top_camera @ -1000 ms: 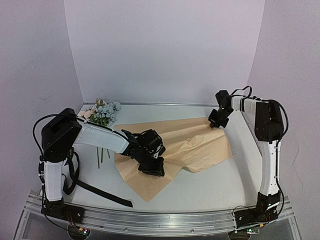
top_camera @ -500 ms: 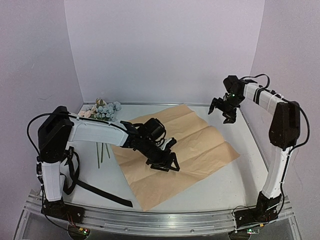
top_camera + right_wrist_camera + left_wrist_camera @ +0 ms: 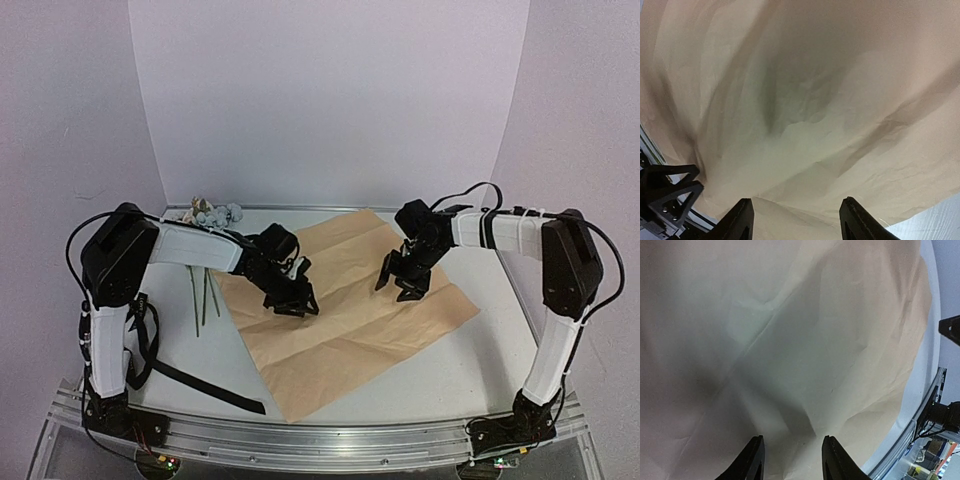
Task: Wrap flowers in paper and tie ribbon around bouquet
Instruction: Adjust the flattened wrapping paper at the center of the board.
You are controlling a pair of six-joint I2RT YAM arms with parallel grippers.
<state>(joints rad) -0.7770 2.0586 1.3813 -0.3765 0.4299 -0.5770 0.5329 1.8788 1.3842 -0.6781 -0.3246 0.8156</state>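
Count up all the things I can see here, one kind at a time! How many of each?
Bunch of flowers: 1
Sheet of paper: 1
Black ribbon: 1
Robot hands: 2 (left hand, right hand)
Total: 5

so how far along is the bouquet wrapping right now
Early. Done: the paper lies spread out, tan side up. In hand: nothing; the left gripper and right gripper hover open over it. Left: the flowers lie unwrapped at the back left, and the ribbon lies untied near the left arm's base.
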